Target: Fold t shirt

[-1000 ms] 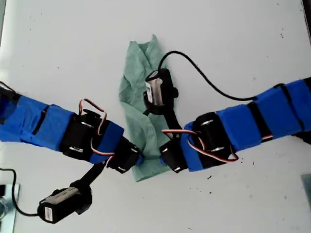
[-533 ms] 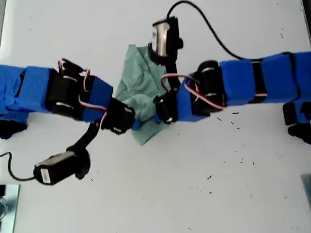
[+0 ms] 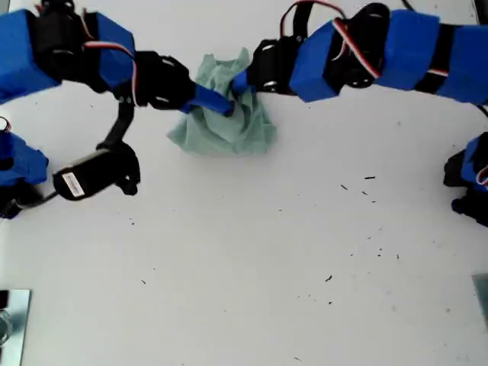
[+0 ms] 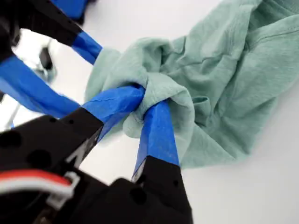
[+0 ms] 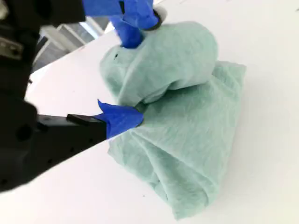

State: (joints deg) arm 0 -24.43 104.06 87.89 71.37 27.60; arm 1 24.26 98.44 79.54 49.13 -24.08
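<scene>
The pale green t shirt (image 3: 221, 126) lies bunched in a heap near the top middle of the exterior view. My first gripper (image 3: 240, 82) reaches in from the exterior view's right. Its blue-taped jaws are shut on a fold of the t shirt (image 4: 224, 70), as my first gripper (image 4: 147, 100) shows up close. My second gripper (image 3: 213, 103) comes from the exterior view's left and is pinched into the same raised lump of the t shirt (image 5: 187, 154). Both of my second gripper's (image 5: 126, 116) fingertips show.
The white table (image 3: 267, 259) carries only small dark specks. The second arm's black camera (image 3: 91, 175) hangs low beside the cloth. Part of a blue arm base (image 3: 469, 179) stands at the exterior view's right edge, and a metal piece (image 3: 11, 320) sits at its bottom left corner.
Both arms have swung toward the top of the exterior view, carrying the near end of the shirt over the rest. The long flat strip is now a short bunched heap.
</scene>
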